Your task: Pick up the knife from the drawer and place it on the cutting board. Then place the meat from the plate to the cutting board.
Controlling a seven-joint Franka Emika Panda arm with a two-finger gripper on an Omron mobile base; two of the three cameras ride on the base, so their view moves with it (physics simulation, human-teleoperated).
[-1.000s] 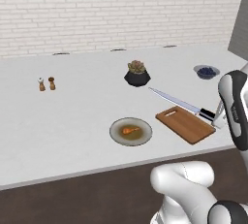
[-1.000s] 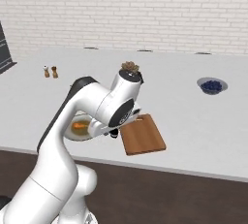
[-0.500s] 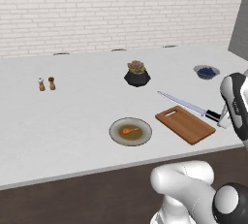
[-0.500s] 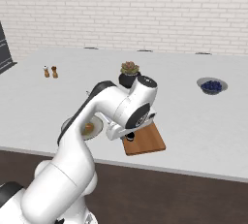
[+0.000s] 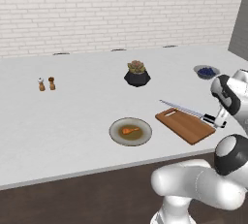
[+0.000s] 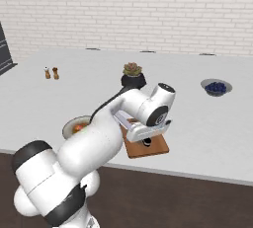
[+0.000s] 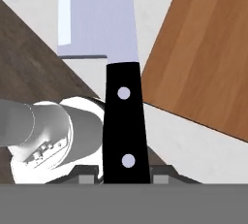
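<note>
My gripper [image 5: 216, 120] is shut on the black handle of the knife [image 5: 183, 109]. Its silver blade points left and hangs just above the far edge of the reddish-brown cutting board [image 5: 185, 126]. In the hand view the knife [image 7: 122, 116] rises from between my fingertips [image 7: 85, 175], with the cutting board [image 7: 203, 58] off to the right of the blade. The plate [image 5: 116, 133] lies left of the board, and the orange-brown meat [image 5: 128, 131] sits on it. From the right base my arm hides much of the cutting board [image 6: 152, 148] and the plate [image 6: 70, 125]. The drawer is out of view.
A dark pot with a succulent [image 5: 137, 74] stands behind the plate. A bowl of blueberries [image 5: 206, 71] sits at the far right, and salt and pepper shakers [image 5: 46, 83] at the far left. The counter's front edge runs just below the board.
The gripper has carried the knife a little to the right and lower, down toward the cutting board. The plate and meat have not moved.
</note>
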